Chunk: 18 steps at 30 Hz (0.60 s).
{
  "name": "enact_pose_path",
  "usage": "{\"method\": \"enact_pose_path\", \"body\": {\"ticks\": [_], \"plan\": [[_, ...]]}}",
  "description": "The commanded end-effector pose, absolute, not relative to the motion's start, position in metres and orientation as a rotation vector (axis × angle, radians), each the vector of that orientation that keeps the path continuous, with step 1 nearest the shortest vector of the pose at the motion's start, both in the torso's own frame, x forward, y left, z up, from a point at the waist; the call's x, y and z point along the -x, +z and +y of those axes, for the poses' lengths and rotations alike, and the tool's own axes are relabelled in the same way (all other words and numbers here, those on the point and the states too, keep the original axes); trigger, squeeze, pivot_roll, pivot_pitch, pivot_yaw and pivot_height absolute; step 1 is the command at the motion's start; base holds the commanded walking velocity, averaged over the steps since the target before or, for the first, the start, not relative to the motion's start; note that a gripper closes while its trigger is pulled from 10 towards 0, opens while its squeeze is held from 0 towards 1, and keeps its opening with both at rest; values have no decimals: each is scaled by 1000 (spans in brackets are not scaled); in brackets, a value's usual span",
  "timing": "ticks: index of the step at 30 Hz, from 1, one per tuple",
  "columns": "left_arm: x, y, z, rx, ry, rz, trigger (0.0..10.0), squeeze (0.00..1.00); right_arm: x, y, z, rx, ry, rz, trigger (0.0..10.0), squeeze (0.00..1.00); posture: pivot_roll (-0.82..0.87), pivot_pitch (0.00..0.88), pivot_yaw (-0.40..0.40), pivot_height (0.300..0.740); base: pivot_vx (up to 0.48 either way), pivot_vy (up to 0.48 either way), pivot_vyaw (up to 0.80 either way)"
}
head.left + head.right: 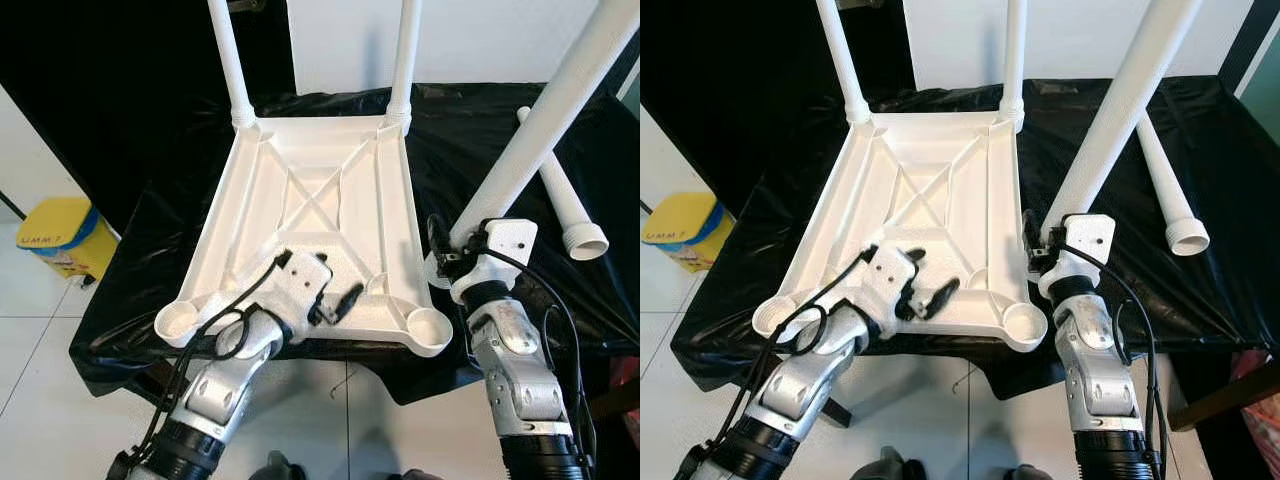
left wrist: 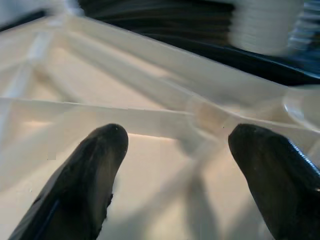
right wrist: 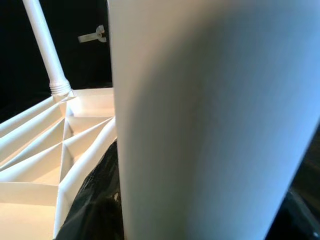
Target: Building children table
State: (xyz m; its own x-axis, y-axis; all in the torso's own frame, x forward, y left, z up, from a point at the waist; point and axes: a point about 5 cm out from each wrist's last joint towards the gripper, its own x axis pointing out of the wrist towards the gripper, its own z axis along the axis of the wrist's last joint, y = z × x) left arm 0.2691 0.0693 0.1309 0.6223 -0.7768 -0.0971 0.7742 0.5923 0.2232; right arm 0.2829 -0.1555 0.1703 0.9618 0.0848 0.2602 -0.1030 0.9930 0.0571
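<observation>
your right gripper (image 1: 447,255) clamps a white leg (image 1: 545,128); left gripper (image 1: 340,302) gapes empty over the tabletop (image 1: 320,200); spare leg (image 1: 560,195) lies at 2 o'clock.

- Two upright legs (image 1: 228,62) fence the tabletop's (image 1: 300,150) far corners, with open room between them.
- Near corner sockets (image 1: 431,325) sit unblocked.
- The slanted leg (image 1: 545,125) bars the right side.
- A loose leg (image 1: 560,195) lies across the desk (image 1: 470,130) beyond.

Long white plastic table leg (image 1: 545,118) above right gripper (image 1: 447,250): upper end cut by frame edge; a gripper finger visible beside it. Two upright white legs (image 1: 229,60) beyond left gripper (image 1: 338,303): tops cropped. Left wrist background blurred.
</observation>
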Motion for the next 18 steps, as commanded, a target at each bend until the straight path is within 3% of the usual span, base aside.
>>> {"method": "enact_pose_path", "body": {"ticks": [1, 18], "plan": [[-264, 126, 67, -277, -941, 11, 10000, 0, -281, 172, -154, -74, 112, -277, 10000, 0, -40, 69, 13, 740, 0, 0, 0], [-262, 112, 64, -364, -980, 81, 10000, 0, -275, 172, -152, -100, 131, -287, 10000, 0, -43, 94, 24, 740, 0, 0, 0]]}}
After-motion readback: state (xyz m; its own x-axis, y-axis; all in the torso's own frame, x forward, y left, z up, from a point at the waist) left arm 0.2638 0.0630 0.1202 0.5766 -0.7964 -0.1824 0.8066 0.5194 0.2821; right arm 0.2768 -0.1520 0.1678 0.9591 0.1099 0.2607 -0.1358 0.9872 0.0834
